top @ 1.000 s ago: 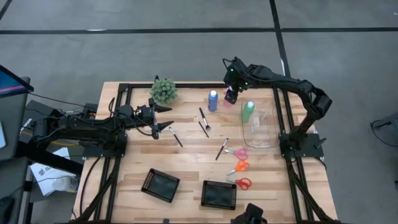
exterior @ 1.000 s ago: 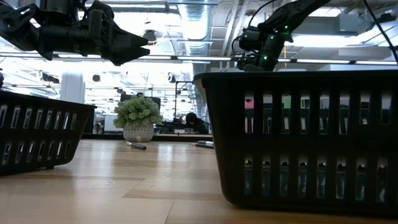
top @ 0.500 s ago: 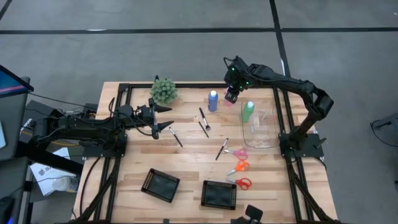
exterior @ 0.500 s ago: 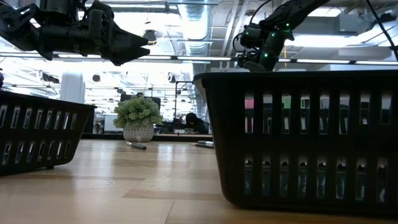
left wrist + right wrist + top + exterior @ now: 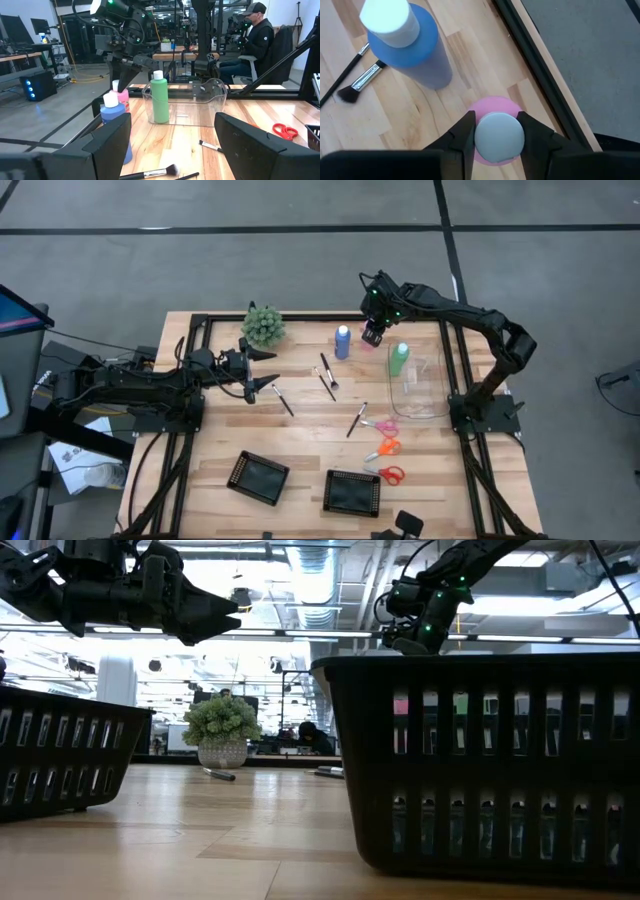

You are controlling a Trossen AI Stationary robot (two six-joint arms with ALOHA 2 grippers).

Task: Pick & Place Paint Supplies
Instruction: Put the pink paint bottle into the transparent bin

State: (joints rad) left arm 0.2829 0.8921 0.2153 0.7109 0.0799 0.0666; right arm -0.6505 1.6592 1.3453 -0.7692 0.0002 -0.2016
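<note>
The pink bottle (image 5: 369,342) stands upright at the far right of the table, with my right gripper (image 5: 372,334) above it and shut on its white cap. The blue bottle (image 5: 343,340) and the green bottle (image 5: 399,358) stand on either side of it. Dark-handled brushes (image 5: 326,375) lie mid-table. Three small scissors (image 5: 385,448) lie to the near right. My left gripper (image 5: 265,368) hovers open over the table's left part and holds nothing. My right gripper pinches the pink bottle's white cap (image 5: 499,136) between its two fingers (image 5: 465,131), one on each side. The fingers come from above and point down. The bottle stays upright with its base on the table.
A clear plastic tub (image 5: 420,385) stands right of the green bottle. A green plant ball (image 5: 263,325) sits at the far left centre. Two black trays (image 5: 259,477) (image 5: 352,492) stand by the near edge. The table's black frame rail (image 5: 535,65) runs just beyond the pink bottle.
My right gripper has shut on the pink bottle's cap while staying over the bottle. The bottle stands where it was.
</note>
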